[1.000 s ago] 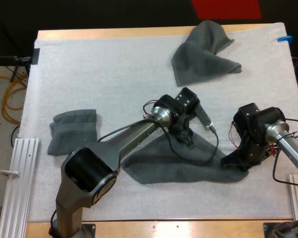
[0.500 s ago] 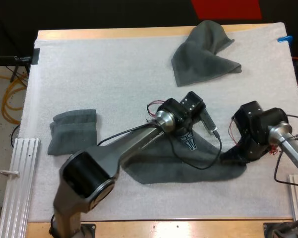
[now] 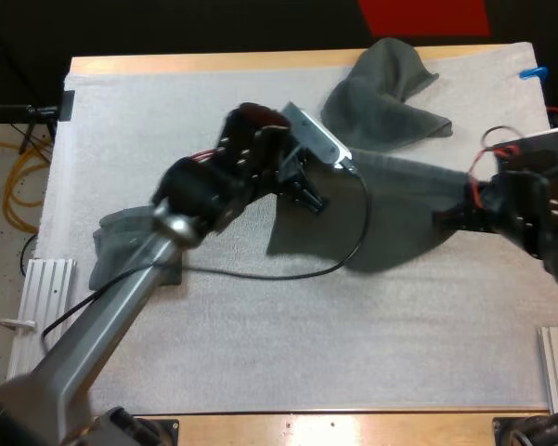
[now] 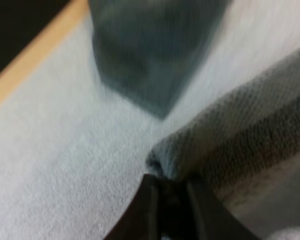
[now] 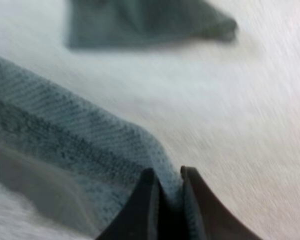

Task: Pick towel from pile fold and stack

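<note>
One towel (image 3: 399,209), pinched by left fingers (image 4: 149,210), right fingers (image 5: 142,210)

white mat (image 3: 260,353), wooden table (image 3: 214,63), perhaps concrete floor (image 3: 0,279)

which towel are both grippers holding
The stretched towel mid-mat, pinched by the left gripper and right gripper. The crumpled towel at the far edge and the folded towel lie free.
</note>
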Available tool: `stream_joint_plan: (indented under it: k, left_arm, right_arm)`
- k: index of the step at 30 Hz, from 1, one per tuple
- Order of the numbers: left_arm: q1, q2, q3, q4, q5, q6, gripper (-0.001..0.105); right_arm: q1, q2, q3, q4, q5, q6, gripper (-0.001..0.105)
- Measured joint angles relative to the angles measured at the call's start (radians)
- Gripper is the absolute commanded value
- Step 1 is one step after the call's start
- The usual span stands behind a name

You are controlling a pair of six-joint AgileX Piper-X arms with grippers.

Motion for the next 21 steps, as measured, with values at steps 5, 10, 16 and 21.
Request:
stream_joint_plan:
  k: [5,10,16,21]
  left_arm:
    - [-0.011,-0.131,0.0,0.051,0.072,-0.072,0.0]
    - [-0.032,-0.213,0.0,0.199,0.082,-0.13,0.0]
    - [-0.154,-0.329,0.062,0.297,0.079,-0.225,0.0]
    - [-0.274,-0.424,0.175,0.315,-0.01,-0.345,0.0]
  right_arm:
    - [0.0,-0.092,-0.031,0.018,-0.107,0.023,0.0]
    - [0.0,-0.18,-0.047,0.127,-0.222,0.031,0.0]
    - [0.0,-0.268,-0.047,0.294,-0.349,0.035,0.0]
    - [0.0,-0.305,-0.047,0.405,-0.378,0.04,0.0]
